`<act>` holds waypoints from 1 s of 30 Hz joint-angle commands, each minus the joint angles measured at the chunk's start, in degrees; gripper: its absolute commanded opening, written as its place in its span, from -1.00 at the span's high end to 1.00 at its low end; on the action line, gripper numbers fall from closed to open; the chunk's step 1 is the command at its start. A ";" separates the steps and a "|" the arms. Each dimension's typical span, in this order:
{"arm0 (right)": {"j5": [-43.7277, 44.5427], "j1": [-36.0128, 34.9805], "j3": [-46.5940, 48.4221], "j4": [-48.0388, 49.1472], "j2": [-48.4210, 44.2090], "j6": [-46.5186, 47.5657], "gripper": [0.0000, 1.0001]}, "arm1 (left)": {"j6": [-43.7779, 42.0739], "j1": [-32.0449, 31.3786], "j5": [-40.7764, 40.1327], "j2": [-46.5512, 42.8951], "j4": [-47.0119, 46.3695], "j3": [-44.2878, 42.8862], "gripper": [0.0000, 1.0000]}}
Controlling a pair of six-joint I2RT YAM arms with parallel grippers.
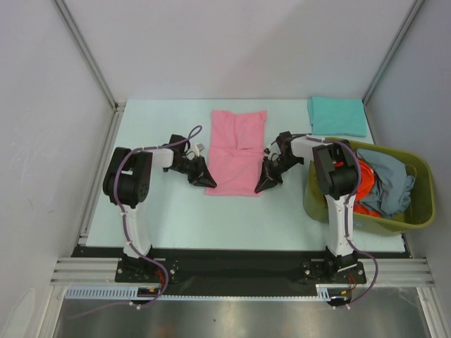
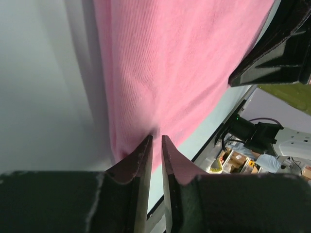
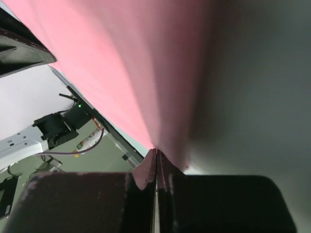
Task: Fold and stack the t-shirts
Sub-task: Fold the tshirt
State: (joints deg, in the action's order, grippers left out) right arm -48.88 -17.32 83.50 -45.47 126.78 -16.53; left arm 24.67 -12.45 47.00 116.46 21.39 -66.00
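**Right gripper (image 1: 262,186) nips the pink t-shirt (image 1: 236,151) at its near corner**

Right gripper jaws are pressed tight together, and a bit of pink cloth is caught at their tips. It sits at the near right corner of the shirt. The left gripper (image 1: 204,177) is at the near left corner. Its jaws are only a thin slit apart, with the tips right at the cloth's edge. I cannot tell if it has hold of any cloth.

The pink t-shirt lies in the middle of the worktop (image 1: 162,120), between the two grippers. A fold line runs across it.

From above, both grippers look like dark lumps and their jaws are hard to see. The wrist cameras show the jaws close up. The right one also shows the pink cloth rising from the tips.

A teal t-shirt (image 1: 337,116) lies folded flat at the far right corner. Just beside it is a green basket (image 1: 384,224). An orange-red t-shirt (image 1: 365,179) and a grey-blue t-shirt (image 1: 391,183) are bundled inside. The right arm (image 1: 331,176) blocks the basket's left side from above.
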 commanded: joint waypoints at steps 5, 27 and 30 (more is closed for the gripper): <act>13.89 2.03 -5.46 -5.93 -5.31 4.05 1.00 | -7.09 -0.03 -9.74 -1.32 6.74 4.21 0.62; 7.58 -1.22 5.35 26.91 -2.97 -27.91 1.00 | 5.91 -1.61 -2.53 -7.24 -8.28 -0.45 0.55; 5.73 -3.50 10.09 33.69 1.09 -33.73 1.00 | 5.66 -1.79 -3.85 -3.37 -7.77 -2.03 0.57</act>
State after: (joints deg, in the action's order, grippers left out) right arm -38.74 -18.28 89.17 -24.80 123.94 -39.44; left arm 27.70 -13.56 42.22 109.49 17.10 -66.19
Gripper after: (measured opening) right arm 0.009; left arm 0.220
